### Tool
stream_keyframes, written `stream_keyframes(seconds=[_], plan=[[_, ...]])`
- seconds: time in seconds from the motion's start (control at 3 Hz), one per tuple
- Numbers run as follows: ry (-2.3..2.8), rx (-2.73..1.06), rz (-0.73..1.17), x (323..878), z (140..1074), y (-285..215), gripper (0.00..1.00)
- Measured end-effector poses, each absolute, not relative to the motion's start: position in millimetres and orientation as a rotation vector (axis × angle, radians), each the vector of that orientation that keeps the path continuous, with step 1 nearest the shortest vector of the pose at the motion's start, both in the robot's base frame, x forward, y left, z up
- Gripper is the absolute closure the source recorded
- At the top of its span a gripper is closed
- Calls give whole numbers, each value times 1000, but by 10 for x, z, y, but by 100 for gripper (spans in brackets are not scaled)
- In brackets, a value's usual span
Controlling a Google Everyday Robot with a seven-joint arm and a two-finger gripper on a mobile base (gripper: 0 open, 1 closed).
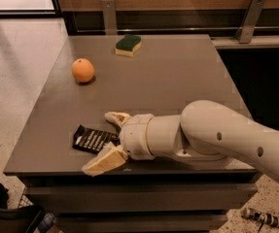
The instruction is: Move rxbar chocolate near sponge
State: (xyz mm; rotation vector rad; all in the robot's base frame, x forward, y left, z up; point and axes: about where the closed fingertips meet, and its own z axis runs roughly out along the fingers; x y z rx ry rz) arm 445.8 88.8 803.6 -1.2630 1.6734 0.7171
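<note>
The rxbar chocolate [91, 139], a flat black wrapper with white print, lies near the table's front left edge. My gripper [107, 141] is right at its right end, open, with one pale finger [116, 117] behind the bar and the other [103, 161] in front of it, so the bar's end sits between them. The sponge [129, 45], green top over yellow foam, sits at the far middle of the table, well away from the bar.
A round orange fruit [82, 70] sits on the left side of the dark table [178, 72]. A wood wall panel with metal brackets [248, 18] stands behind the table. The front edge is close below the gripper.
</note>
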Motion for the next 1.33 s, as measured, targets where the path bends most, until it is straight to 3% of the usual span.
stream_keyframes(seconds=[0.33, 0.67, 1.0, 1.33], plan=[[1673, -1263, 717, 4458, 8044, 888, 100], [1673, -1263, 717, 4458, 8045, 889, 83], [1673, -1263, 717, 4457, 8046, 890, 59], [1673, -1264, 717, 4457, 8060, 891, 21]])
